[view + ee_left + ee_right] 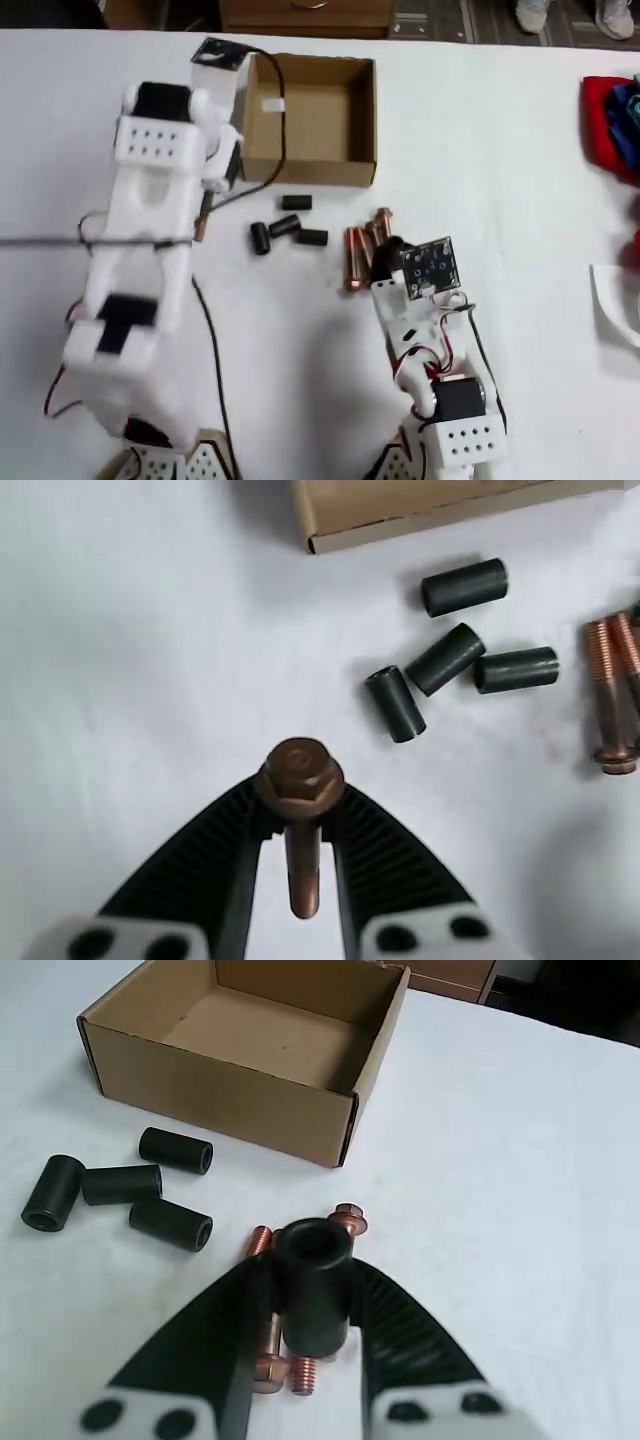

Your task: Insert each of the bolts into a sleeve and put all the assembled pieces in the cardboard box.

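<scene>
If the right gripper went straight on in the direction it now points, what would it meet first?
Probably the loose bolts lying just ahead of the right gripper, which is shut on a sleeve. The cardboard box comes only after them. Depth is unclear, so it might pass over them.

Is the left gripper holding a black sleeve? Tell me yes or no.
No, the left gripper is shut on a copper hex-head bolt.

You look to be in a small workroom: white-covered counter (520, 200), wooden drawer unit (305, 14) at the frame's top centre, red cloth (600, 115) at right edge.
</scene>
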Motion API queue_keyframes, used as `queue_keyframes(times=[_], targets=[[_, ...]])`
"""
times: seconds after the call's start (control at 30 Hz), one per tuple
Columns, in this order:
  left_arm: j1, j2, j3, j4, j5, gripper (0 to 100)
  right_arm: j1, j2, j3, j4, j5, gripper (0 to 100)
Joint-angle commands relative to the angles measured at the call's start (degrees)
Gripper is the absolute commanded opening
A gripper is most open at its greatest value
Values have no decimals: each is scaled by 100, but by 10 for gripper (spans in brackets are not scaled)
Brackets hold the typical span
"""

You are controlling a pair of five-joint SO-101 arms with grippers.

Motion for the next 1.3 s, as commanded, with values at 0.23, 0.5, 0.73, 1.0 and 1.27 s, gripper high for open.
queue_keyframes(times=[0.23,0.5,0.73,1.0,1.27], targets=[[299,-5090,4989,-3833,123,28,66,-189,-387,-22,-1793,115],[299,-6620,6554,-4782,105,28,40,-189,-343,-295,-2180,9],[299,-7200,7178,-5354,114,28,101,-189,-343,-365,-2171,23],[255,-6585,7855,-5363,149,28,884,-127,-211,-75,-1723,101],[18,-5415,7679,-5873,158,28,927,-119,-457,48,-1714,56]])
